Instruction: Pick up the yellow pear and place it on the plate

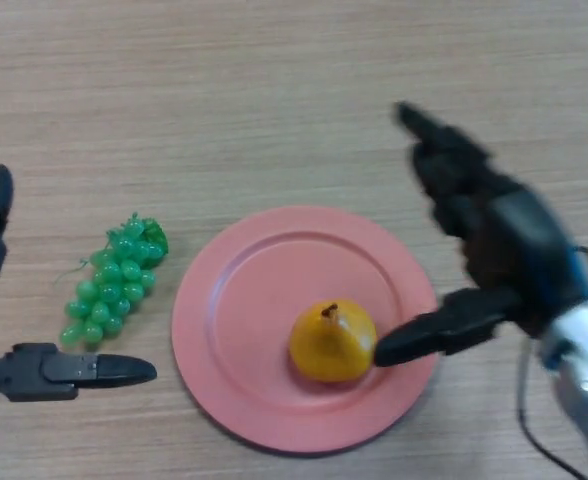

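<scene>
Nearest, the left hand [44,372] sits idle, fingers straight, a bunch of green grapes [114,280] just past its thumb. The yellow pear [332,341] sits upright on the pink plate [234,300], so it looks placed. The right hand [484,250] is spread open, holding nothing, thumb tip just beside the pear, fingers pointing away beyond it. The pear looks smooth, rounded, probably light hard plastic, a bit slippery; I'd grip around its wide belly. The plate is glossy and round, the table [274,90] woodgrain.
</scene>
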